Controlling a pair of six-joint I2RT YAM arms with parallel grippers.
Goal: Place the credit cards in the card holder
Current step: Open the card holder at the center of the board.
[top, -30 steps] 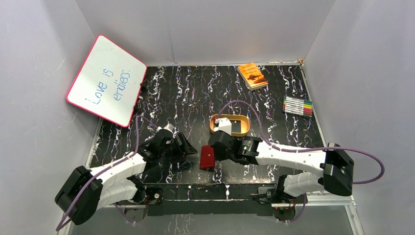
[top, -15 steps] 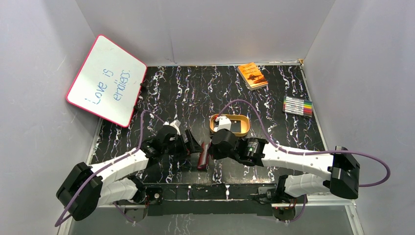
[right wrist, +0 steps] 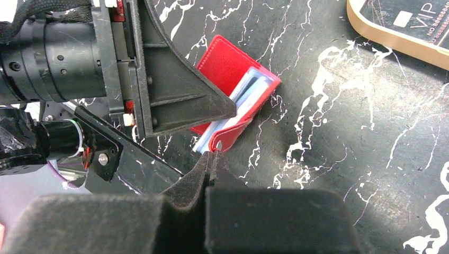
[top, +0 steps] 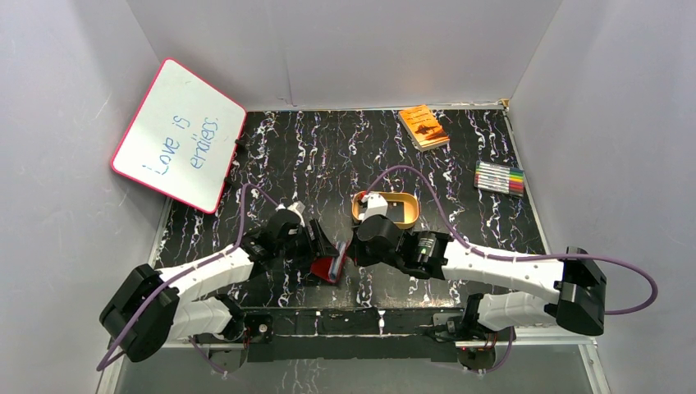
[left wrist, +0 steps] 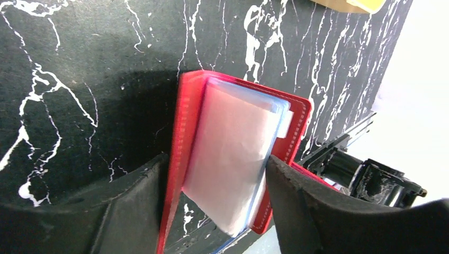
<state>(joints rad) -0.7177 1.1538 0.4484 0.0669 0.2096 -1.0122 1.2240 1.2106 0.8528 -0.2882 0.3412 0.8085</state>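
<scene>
The red card holder (top: pixel 330 266) lies open near the table's front edge, its pale clear sleeves (left wrist: pixel 233 153) fanned between the covers. My left gripper (left wrist: pixel 217 164) straddles it, one finger against the left cover and the other against the sleeves and right cover. My right gripper (right wrist: pixel 213 154) is shut, its tips pinching the holder's snap tab (right wrist: pixel 225 138) by the metal stud. The credit cards, one whitish (top: pixel 376 206) and one black (top: pixel 400 216), lie in the gold oval tray (top: pixel 410 215) just behind both grippers.
A pink-framed whiteboard (top: pixel 179 135) leans at the back left. An orange book (top: pixel 423 126) and a pack of markers (top: pixel 499 177) lie at the back right. The arms' base rail (top: pixel 361 320) runs just in front of the holder.
The left gripper moved right up to the holder and took its covers between its fingers. The holder, held closed and upright by the right gripper before, now stands spread open.
</scene>
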